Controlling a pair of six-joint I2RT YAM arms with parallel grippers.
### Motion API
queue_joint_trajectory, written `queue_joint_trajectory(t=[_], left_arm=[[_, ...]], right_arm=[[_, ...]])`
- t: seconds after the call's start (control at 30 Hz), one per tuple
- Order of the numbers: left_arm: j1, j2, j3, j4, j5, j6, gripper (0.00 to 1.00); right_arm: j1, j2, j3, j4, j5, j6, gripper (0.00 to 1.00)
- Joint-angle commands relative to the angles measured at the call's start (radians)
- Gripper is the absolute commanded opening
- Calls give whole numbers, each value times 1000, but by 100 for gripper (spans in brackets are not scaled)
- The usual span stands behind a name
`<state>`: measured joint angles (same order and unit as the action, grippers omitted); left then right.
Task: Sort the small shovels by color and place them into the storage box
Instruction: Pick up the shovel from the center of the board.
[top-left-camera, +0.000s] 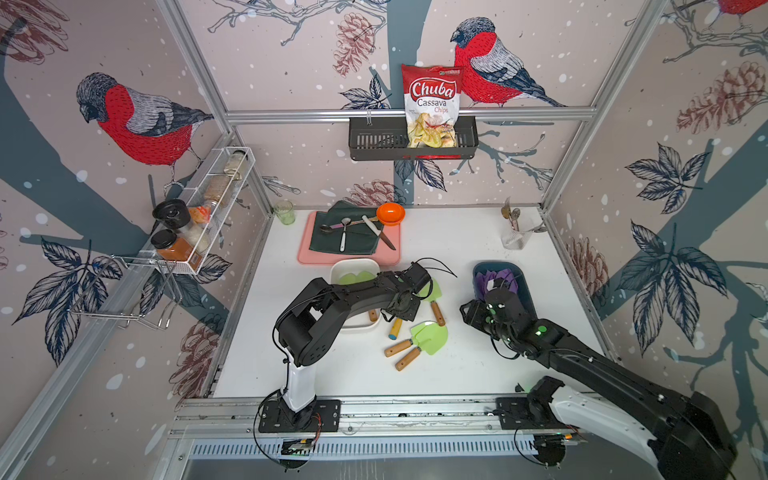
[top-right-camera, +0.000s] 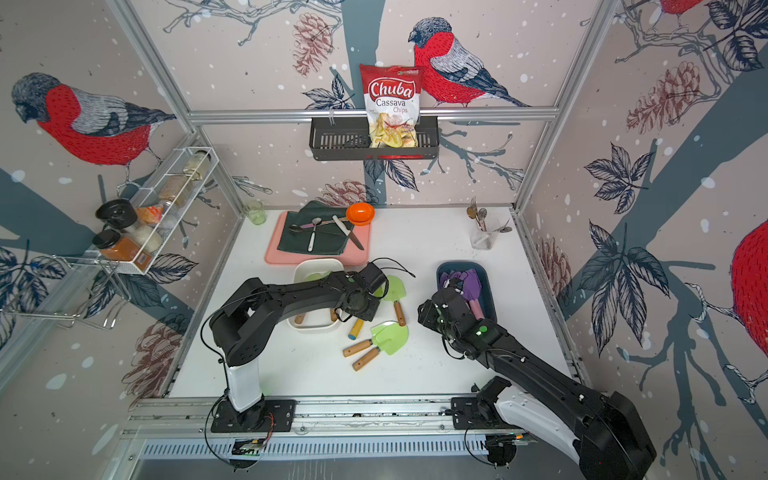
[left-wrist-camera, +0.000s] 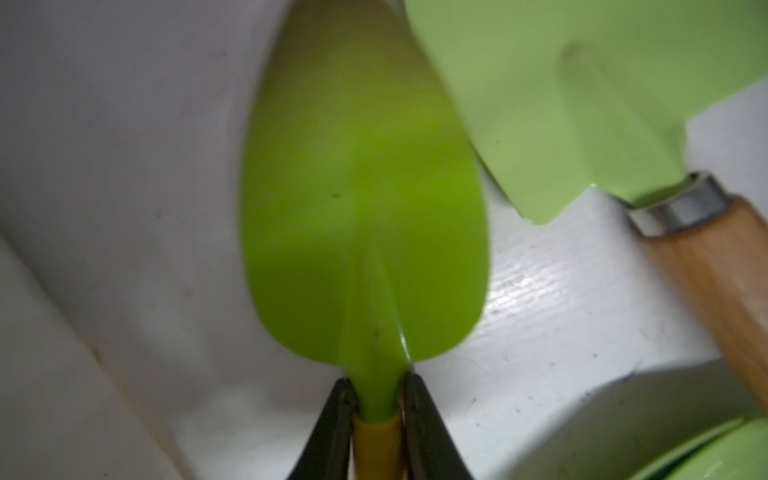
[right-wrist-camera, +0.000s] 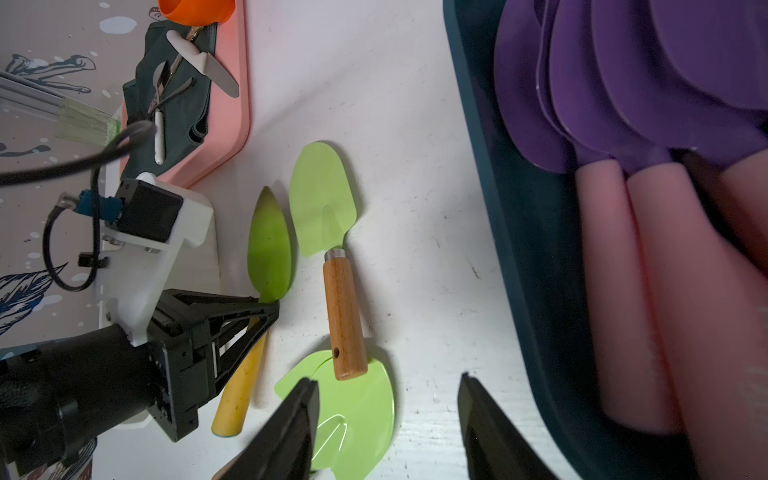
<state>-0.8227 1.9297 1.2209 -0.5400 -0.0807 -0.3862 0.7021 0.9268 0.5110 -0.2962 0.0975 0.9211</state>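
Low down, left gripper (left-wrist-camera: 376, 388) pinches yellow-handled shovel (left-wrist-camera: 361, 199).

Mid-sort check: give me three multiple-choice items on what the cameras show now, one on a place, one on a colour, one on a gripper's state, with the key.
1. Where do the purple shovels lie?
A) in the dark blue box
B) on the pink tray
C) in the black wall basket

2. What colour is the handle of the shovel in the left gripper?
A) pink
B) yellow
C) purple

3. How is the right gripper?
A) shut on a knife
B) shut on a purple shovel
C) open and empty

Key:
1 A: the right wrist view shows their blades and pink handles inside its wall.
2 B: the jaws pinch the yellow-handled shovel at the neck of its green blade.
3 C: its jaws stand apart, gripping nothing.
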Motion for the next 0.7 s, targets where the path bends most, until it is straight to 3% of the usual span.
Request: queue_joint_trajectory(t=[0.0, 0.13, 0.47, 0.6, 0.67], left_arm=[[-3, 43, -5, -28, 9, -15, 14], [-3, 22, 19, -33, 29, -20, 1], [9, -212, 38, -16, 116, -1, 0], [81, -368, -58, 29, 128, 30, 0], [165, -434, -128, 59, 115, 43, 0]], right_arm=[[-1, 1, 3, 24, -1, 1, 58], [-1, 0, 9, 15, 6, -4, 58], [3, 39, 58, 17, 2, -14, 57], [17, 85, 87, 36, -1, -21, 57], [29, 124, 106, 65, -9, -31, 57]])
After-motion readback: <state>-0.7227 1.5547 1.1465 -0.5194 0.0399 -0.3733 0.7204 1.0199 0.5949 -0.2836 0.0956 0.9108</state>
